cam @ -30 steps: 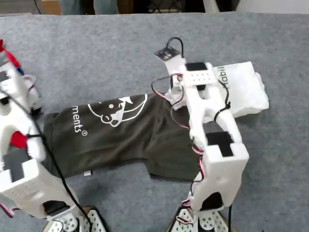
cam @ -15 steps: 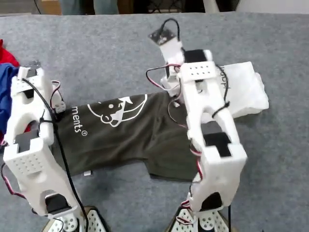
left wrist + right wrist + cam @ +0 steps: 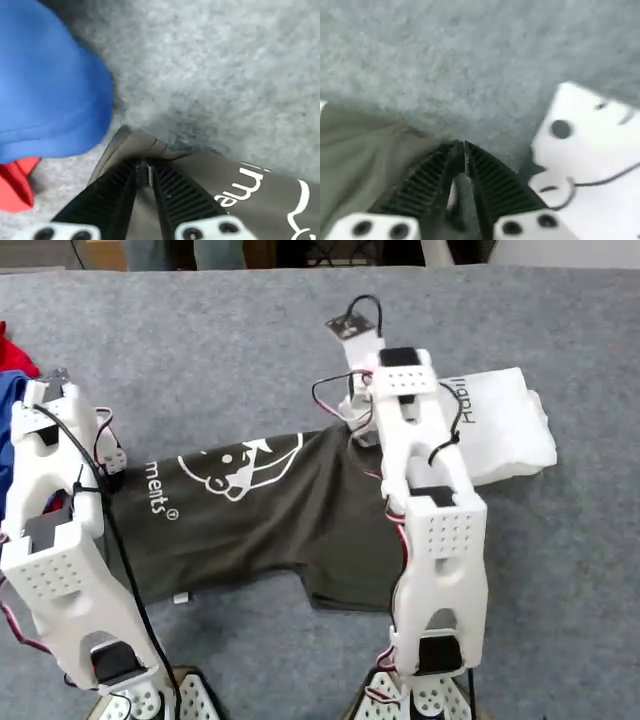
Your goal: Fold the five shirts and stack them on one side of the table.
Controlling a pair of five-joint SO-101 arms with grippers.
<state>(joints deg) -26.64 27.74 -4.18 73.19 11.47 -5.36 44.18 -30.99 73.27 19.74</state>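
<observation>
High view: dark shirt [image 3: 260, 520] lies spread on the grey surface [image 3: 200, 350], mid-scene, long axis running left to right. It is olive-brown, with a white round cartoon graphic and white lettering toward its left half. The fabric is mostly flat with soft wrinkles, and a sleeve flap sticks out along the near edge.

Left arm stands at the shirt's left end and right arm at its far right corner. Just right of that corner sits a folded white shirt [image 3: 505, 430], touching or slightly overlapping the dark one. At the far left edge of the surface there is a blue shirt [image 3: 12, 405] with a red shirt [image 3: 10, 345] next to it, both bunched up.

Left wrist view: left fingers [image 3: 140, 170] are pressed together with barely a slit between them, pinching the dark shirt's folded corner. Lettering shows on the cloth beside them. The blue shirt [image 3: 45, 85] and red shirt [image 3: 15, 187] are close by, not touching the dark shirt.

Right wrist view: right fingers [image 3: 461, 152] are also closed tight, tips nipping the dark shirt's edge where it meets the grey surface. The white shirt [image 3: 590, 150] lies just beside them.
</observation>
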